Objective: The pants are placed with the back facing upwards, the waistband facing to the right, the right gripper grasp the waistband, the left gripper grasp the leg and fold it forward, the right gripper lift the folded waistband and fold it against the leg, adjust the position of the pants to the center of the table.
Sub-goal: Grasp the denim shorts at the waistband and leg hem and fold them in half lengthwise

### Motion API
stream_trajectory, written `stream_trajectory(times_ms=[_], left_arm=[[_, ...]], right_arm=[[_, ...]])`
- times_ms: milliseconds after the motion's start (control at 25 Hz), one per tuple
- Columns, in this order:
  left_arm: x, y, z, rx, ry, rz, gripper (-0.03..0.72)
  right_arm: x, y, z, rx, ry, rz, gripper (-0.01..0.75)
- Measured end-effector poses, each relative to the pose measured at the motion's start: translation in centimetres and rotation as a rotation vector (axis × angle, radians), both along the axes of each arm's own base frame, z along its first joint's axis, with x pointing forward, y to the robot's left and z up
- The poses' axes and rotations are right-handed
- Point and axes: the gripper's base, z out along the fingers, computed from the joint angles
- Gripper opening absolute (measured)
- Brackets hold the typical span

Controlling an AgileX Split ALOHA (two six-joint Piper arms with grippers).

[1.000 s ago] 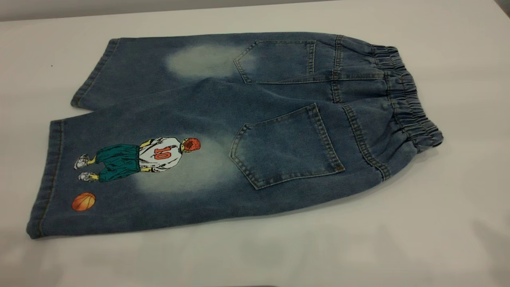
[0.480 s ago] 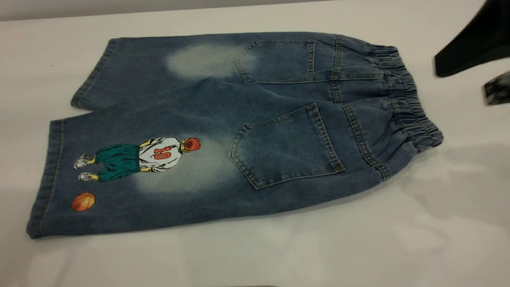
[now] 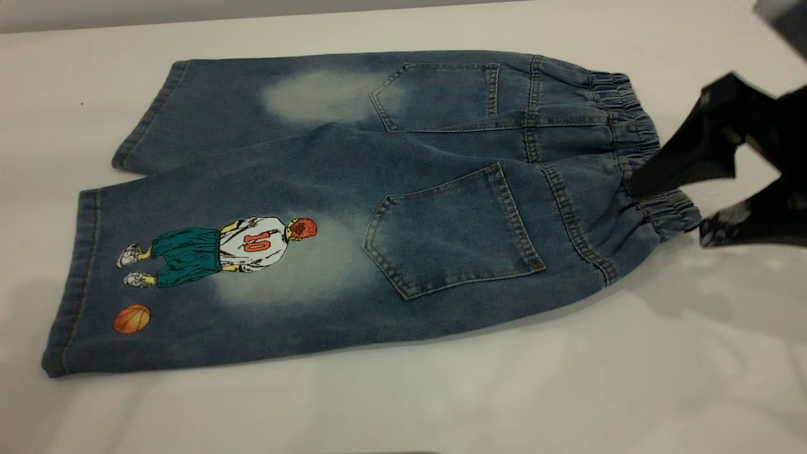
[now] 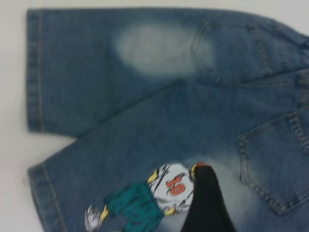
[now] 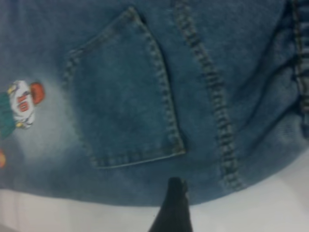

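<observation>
1. The pants (image 3: 353,208) lie flat on the table (image 3: 441,403), back side up, with both patch pockets showing.
2. Their waistband (image 3: 637,157) is the ruffled edge at the right end of the pants; the two leg hems are at the opposite end.
3. The leg (image 3: 208,284) with the print lies on the near side of the pants. It shows the red-haired player in the number 10 shirt, with the orange basketball (image 3: 132,319) just beside the hem.
4. The plain leg (image 3: 252,107) lies on the far side of the pants, its inner edge partly under the printed one.
5. The right gripper (image 3: 674,202) is at the waistband end of the pants, near the lower corner of the band.
6. Its jaws stand spread wide: one black finger lies over the ruffled band, the other is just off the corner of the band above the table. They have hold of nothing.
7. In the right wrist view one dark fingertip (image 5: 175,203) shows at the near edge of the pants, below the nearer pocket (image 5: 123,92).
8. The left gripper is out of sight in the exterior view.
9. In the left wrist view a single black finger (image 4: 205,203) shows over the printed leg, right beside the player's head. Whether those jaws are spread or closed, I cannot tell.
</observation>
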Motion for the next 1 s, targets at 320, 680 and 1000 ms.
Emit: stream_trajectory(times_ms=[320,680,1000], left_arm=[[0.0,-0.5,0.3,-0.009,-0.033,-0.062,0.455],[0.0,-0.5,0.2,-0.008,-0.031,-0.068,0.455],[0.5,-0.5,-0.6,-0.012,0.01,-0.069,0.455]], right_arm=[[1.5,-1.2,-2.9,0.008,0.044,-0.06,0.577],[2.3,-2.1,-4.4,0.046,0.027,-0.062,0.577],[2.8,-2.2,-5.1,0.04,0.034,-0.061,0.346]])
